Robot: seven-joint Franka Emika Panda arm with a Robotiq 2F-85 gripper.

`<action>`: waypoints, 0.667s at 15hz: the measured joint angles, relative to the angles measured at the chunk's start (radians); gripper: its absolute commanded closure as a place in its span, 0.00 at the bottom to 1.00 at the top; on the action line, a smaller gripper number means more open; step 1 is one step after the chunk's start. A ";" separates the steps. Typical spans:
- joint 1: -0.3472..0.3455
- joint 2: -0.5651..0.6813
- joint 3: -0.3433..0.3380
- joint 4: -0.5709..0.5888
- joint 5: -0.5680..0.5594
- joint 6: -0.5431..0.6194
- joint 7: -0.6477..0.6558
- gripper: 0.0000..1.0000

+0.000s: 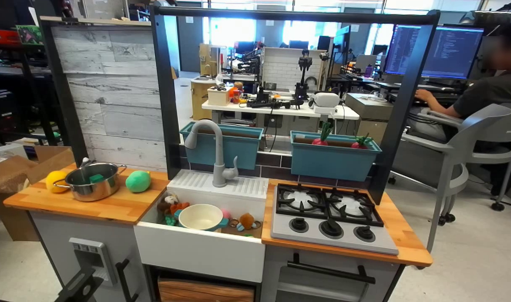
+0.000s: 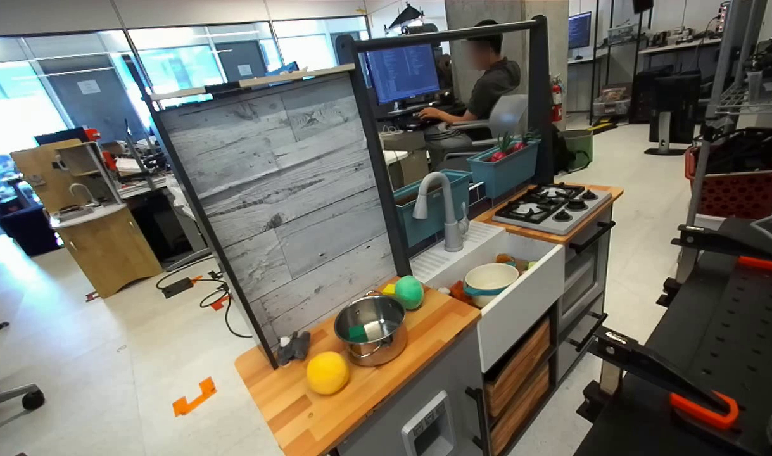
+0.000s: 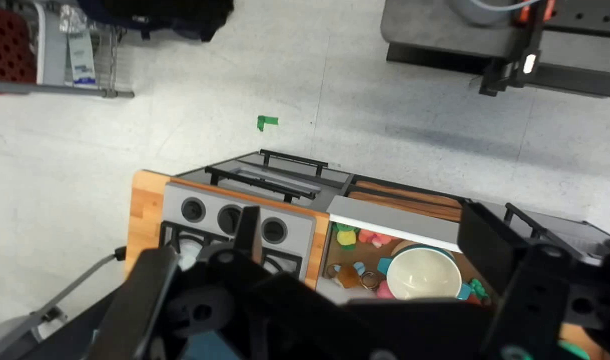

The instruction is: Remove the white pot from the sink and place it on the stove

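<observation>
While the end effector (image 3: 361,227) stands spread, the sink (image 1: 201,251) holds the white pot (image 1: 201,217) amid colourful toys (image 1: 247,221).

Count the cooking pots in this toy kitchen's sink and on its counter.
2. The white pot is in the sink; the shiny metal pot stands on the wooden counter between a yellow toy and a green toy. Parts of the sink's bottom are hidden.

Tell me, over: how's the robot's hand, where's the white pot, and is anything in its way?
Hand open, holding nothing. White pot in the sink, not yet on the stove. Small toys beside pot; faucet behind, may need dodging.
</observation>
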 measured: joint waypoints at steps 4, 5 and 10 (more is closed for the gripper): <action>-0.035 0.203 -0.001 0.143 0.088 0.068 -0.281 0.00; -0.044 0.252 0.008 0.187 0.113 0.067 -0.347 0.00; -0.072 0.496 0.078 0.430 0.161 -0.011 -0.606 0.00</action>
